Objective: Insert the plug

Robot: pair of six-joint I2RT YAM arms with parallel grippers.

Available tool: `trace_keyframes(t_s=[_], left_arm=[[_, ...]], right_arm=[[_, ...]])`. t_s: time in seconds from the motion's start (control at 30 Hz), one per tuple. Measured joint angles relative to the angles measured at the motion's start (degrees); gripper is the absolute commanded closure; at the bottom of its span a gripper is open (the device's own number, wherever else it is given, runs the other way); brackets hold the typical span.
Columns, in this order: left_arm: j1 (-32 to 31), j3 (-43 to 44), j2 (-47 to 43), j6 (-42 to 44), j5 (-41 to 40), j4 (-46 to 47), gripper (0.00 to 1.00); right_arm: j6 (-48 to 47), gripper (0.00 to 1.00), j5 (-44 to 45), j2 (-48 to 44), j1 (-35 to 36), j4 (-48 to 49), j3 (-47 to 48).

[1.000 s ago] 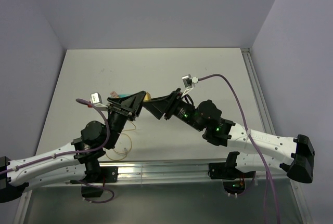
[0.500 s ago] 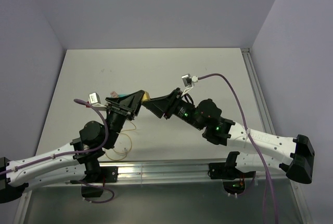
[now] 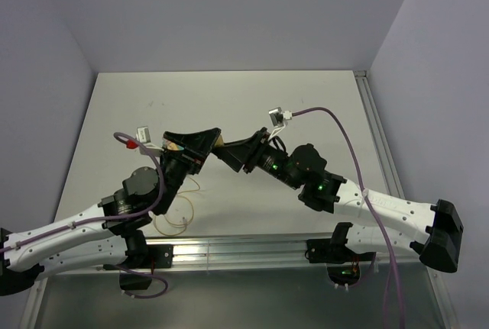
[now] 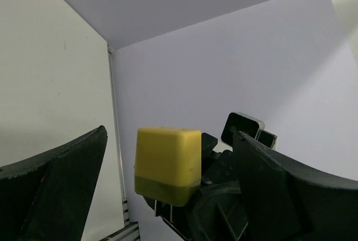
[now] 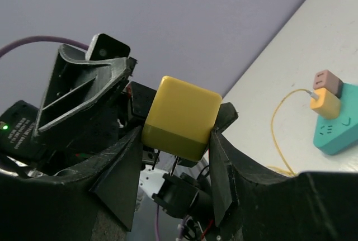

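jaws of my right gripper (image 5: 177,138) clamped a yellow pronged cube (image 5: 182,112); left gripper (image 4: 170,136) gaped open; plug (image 5: 325,104) sat on teal block (image 5: 338,133).

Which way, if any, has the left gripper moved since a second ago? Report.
No real move either way: the left gripper stayed almost in place.

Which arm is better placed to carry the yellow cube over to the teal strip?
Right. The right gripper is shut on the yellow cube, while the left gripper is open around it, its fingers clear of the cube's sides.
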Motion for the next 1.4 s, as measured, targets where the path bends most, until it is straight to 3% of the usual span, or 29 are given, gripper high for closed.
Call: trace_keyframes(t_s=[0.43, 0.63, 0.9, 1.07, 1.4], left_arm=[[0.0, 3.1, -3.6, 12.2, -0.5, -6.5, 0.01], [0.0, 7.9, -5.0, 18.9, 2.5, -11.6, 0.00], [0.0, 8.0, -5.5, 26.7, 18.4, -15.8, 0.06], [0.0, 7.8, -5.9, 30.1, 28.2, -20.1, 0.01], [0.0, 1.1, -10.5, 31.5, 44.5, -22.0, 0.00]], right_arm=[[-2.0, 1.00, -2.7, -3.2, -2.2, -4.5, -2.6], [-4.9, 1.00, -10.9, -9.4, -8.8, -10.6, -4.0], [-14.2, 1.00, -26.4, -15.2, -15.9, -24.4, -3.9], [-19.7, 1.00, -35.0, -18.3, -16.0, -32.6, -3.9], [-23.1, 1.00, -47.5, -19.7, -16.0, -35.4, -3.9]])
